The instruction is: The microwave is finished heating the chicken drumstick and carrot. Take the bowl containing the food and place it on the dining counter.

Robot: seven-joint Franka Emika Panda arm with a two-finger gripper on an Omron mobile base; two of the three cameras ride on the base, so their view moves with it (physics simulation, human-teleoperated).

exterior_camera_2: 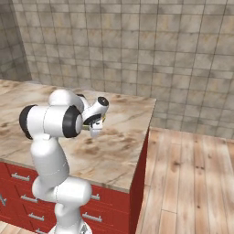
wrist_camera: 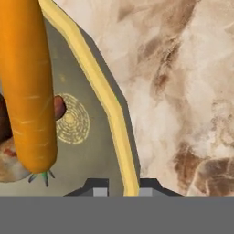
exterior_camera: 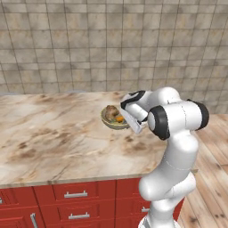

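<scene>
Bowl: centre frame in the left base view, carried just above the dining counter; carrot and chicken drumstick inside. Rim is pinched between the closed fingers at bottom centre of the hand view; release is judged near.

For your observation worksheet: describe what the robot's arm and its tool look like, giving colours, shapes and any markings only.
The arm is glossy white, built of rounded, tube-like segments that swell into bulbous joints. Black bands ring the joints, like the dark collars on either side of the big cylindrical elbow. No cables or lettering are visible. The tool ends in two small dark fingertips with pale grey square faces, seen in the hand view.
</scene>
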